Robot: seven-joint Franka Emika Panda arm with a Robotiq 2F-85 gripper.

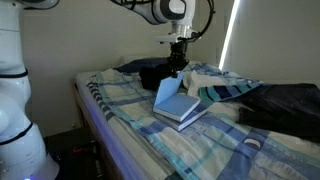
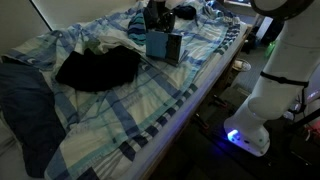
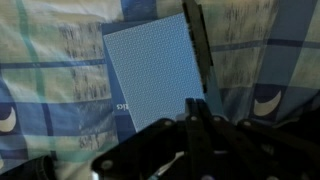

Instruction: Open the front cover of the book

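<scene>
The book (image 1: pixel 183 112) lies on the plaid bed, dark blue-grey with pale page edges; it also shows in an exterior view (image 2: pixel 166 50). Its front cover (image 1: pixel 167 94) stands raised steeply, pale whitish-blue face showing. In the wrist view the cover (image 3: pixel 197 45) appears as a broad pale blue surface beside a dark strip. My gripper (image 1: pixel 176 70) is right above the book in both exterior views (image 2: pixel 160 27). Its fingers (image 3: pixel 197 100) are shut on the cover's free edge.
Dark clothing (image 2: pixel 98 68) lies on the blue plaid bedding (image 2: pixel 150 105) near the book, also in an exterior view (image 1: pixel 145 72). A dark blue pillow lies at one end of the bed. The robot's white base (image 2: pixel 270 90) stands beside the bed edge.
</scene>
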